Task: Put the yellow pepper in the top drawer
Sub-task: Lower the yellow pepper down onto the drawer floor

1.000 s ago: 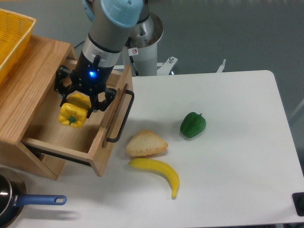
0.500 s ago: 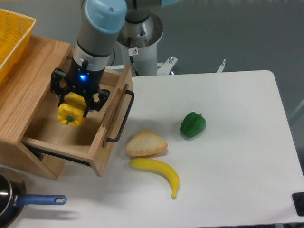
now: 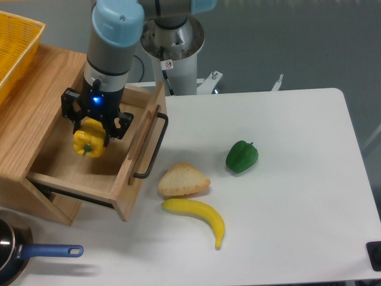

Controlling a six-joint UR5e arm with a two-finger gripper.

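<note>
The yellow pepper (image 3: 88,143) is small and lobed with a green stem. It hangs in my gripper (image 3: 91,133) over the inside of the open top drawer (image 3: 122,182). The drawer is light oak with a black bar handle (image 3: 152,149) on its front, pulled out of the wooden cabinet (image 3: 30,119). My gripper's black fingers are shut on the top of the pepper. I cannot tell whether the pepper touches the drawer floor.
A green pepper (image 3: 241,156), a piece of bread (image 3: 183,180) and a banana (image 3: 197,217) lie on the white table right of the drawer. A yellow basket (image 3: 15,47) sits on the cabinet. A pan with a blue handle (image 3: 41,252) is at the front left.
My gripper has moved down a little over the drawer with the yellow pepper held in it. Nothing else moved.
</note>
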